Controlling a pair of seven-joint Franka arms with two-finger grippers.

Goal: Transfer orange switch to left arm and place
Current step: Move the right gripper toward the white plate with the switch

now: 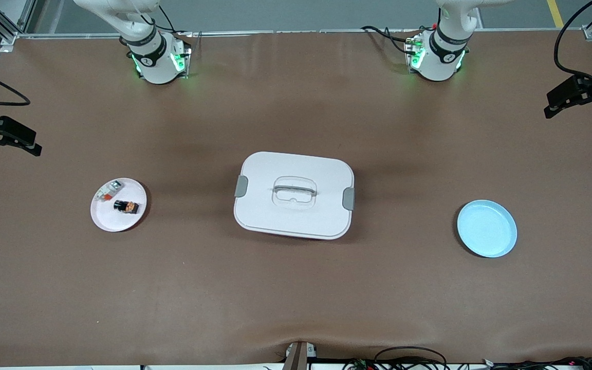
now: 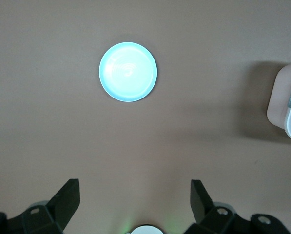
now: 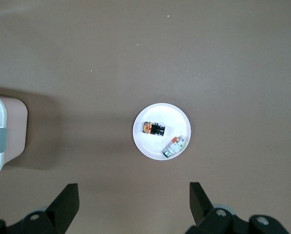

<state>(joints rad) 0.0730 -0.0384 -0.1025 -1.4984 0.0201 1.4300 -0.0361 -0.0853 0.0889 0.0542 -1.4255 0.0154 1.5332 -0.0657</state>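
The orange switch (image 1: 126, 206) (image 3: 153, 129), a tiny black part with orange markings, lies on a pale pink plate (image 1: 113, 220) (image 3: 172, 119) toward the right arm's end of the table. The white box (image 1: 296, 218) stands mid-table with its lid on; its edge also shows as the box (image 2: 284, 105) (image 3: 9, 129) in both wrist views. My right gripper (image 3: 133, 186) hangs open and empty, high over bare table beside the pink plate. My left gripper (image 2: 134, 184) is open and empty, high over the table beside a blue plate (image 1: 486, 228) (image 2: 128, 72). The front view shows the arms' bases (image 1: 154, 56) (image 1: 440, 51) and both grippers.
A small white-grey part with a red-orange end (image 1: 109, 190) (image 3: 174, 146) shares the pink plate with the switch. Black grippers reach in at both ends of the table. Cables (image 1: 409, 354) run along the edge nearest the front camera.
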